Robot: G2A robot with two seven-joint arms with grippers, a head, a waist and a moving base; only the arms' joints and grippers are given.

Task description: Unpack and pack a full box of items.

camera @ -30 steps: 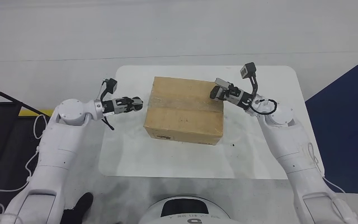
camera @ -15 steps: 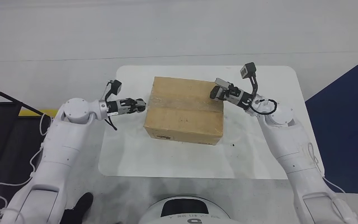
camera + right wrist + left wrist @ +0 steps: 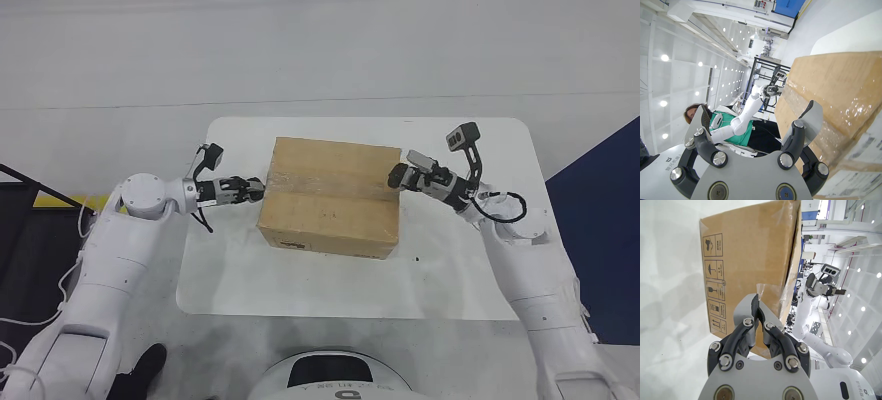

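left end effector (image 3: 757, 301) pinching clear tape (image 3: 770, 291) flap on box (image 3: 749, 247) side | right end effector (image 3: 757, 106) spread wide beside box top edge | box taped closed, contents hidden

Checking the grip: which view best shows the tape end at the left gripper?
Left wrist view: the tape end sits pinched in the shut left gripper beside the box. Top view shows the gripper there, tape too small; right wrist view shows it distant.

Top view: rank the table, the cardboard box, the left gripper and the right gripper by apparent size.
1. table
2. cardboard box
3. left gripper and right gripper: look alike, no ranking.
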